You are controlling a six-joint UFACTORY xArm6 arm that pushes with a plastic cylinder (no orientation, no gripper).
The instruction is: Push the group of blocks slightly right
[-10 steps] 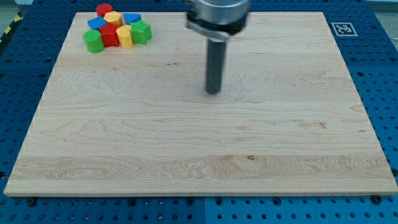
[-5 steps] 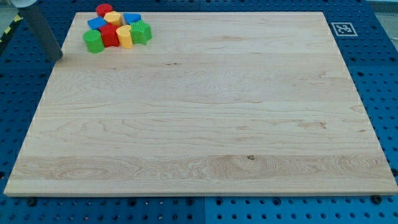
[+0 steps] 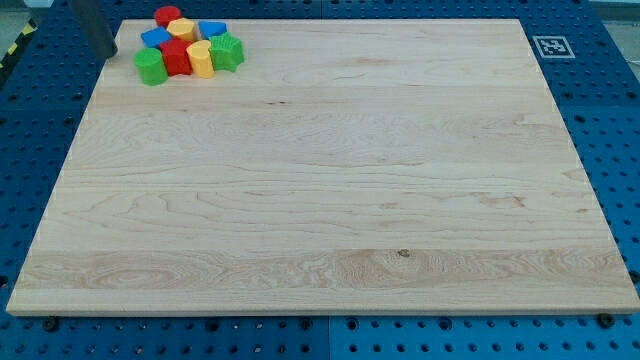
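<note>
A tight group of blocks sits on the wooden board point(image 3: 320, 200) near the view's top left corner. It holds a red cylinder point(image 3: 167, 16), a yellow block point(image 3: 181, 27), two blue blocks point(image 3: 212, 30) point(image 3: 155, 39), a red block point(image 3: 177, 57), a yellow cylinder point(image 3: 200, 60), a green block point(image 3: 228, 51) and a green cylinder point(image 3: 150, 67). My tip point(image 3: 106, 53) is at the board's left edge, a short way left of the group, about level with the blue block and the green cylinder. It does not touch any block.
A black-and-white marker point(image 3: 549, 46) is on the table, just right of the board's top right corner. The board lies on a blue perforated table point(image 3: 620, 150).
My tip went from the board's upper middle to the far left, then up and slightly right toward the group. The blocks have not moved.
</note>
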